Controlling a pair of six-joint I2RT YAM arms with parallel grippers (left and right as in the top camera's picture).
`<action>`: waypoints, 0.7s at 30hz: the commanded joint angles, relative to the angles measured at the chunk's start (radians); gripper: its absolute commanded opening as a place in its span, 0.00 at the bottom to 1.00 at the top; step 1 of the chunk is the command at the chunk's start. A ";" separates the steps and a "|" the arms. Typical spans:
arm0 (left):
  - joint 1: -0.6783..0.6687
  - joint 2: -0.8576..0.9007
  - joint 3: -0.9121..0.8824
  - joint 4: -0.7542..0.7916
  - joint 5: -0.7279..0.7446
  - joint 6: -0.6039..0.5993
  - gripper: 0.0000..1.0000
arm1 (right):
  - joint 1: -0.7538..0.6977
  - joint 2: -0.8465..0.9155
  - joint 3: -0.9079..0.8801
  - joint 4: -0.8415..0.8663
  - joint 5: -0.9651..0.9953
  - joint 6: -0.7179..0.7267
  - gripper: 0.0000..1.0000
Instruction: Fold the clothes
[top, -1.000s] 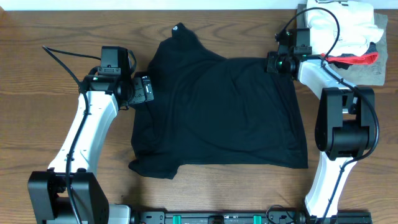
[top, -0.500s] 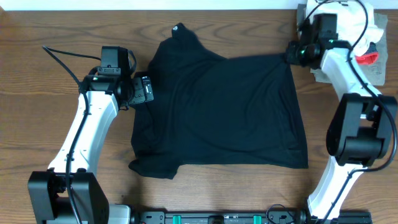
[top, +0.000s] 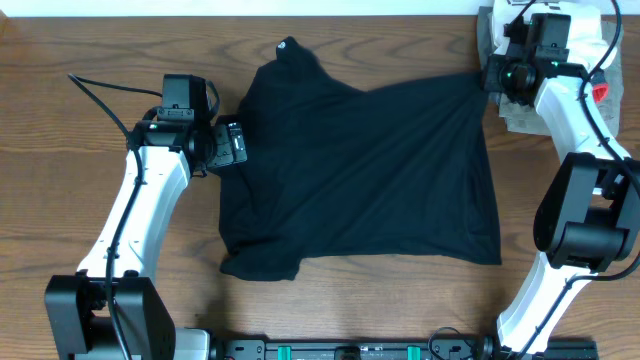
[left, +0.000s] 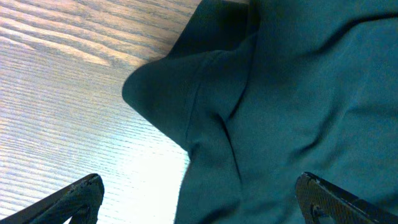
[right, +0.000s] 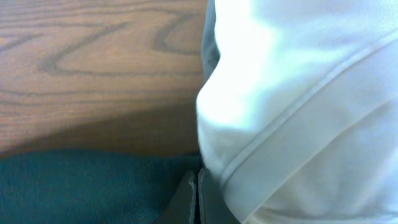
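Ok, left to right: left gripper (top: 236, 143) is unchanged from a second ago, fingers spread wide and holding nothing, parked at the T-shirt's (top: 360, 180) left edge. In its wrist view a bunched fold of fabric lies ahead of the fingertips on the table (top: 80, 200). Meanwhile the right gripper (top: 493, 80) has travelled right and toward the far edge, fingers pressed together, pinching the shirt's far right corner. That pull dragged the shirt: its near-left corner slid right, and diagonal creases run from there up to the pinch. Shirt lies spread between the two grippers, long axis roughly left-right, neck end pointing left. Right up against the right fingers' outer side sits a white garment (top: 575, 25) on a grey garment (top: 520, 118), with a red item (top: 598, 90) beyond.
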 joint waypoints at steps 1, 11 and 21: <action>0.004 -0.010 0.011 -0.003 -0.012 0.006 1.00 | 0.006 0.003 0.014 0.009 0.013 -0.024 0.06; 0.006 -0.006 0.010 0.062 -0.012 0.041 1.00 | 0.021 -0.002 0.046 -0.120 -0.015 -0.024 0.67; 0.100 0.175 0.010 0.100 -0.008 0.085 0.95 | 0.108 -0.002 0.126 -0.318 -0.035 -0.040 0.68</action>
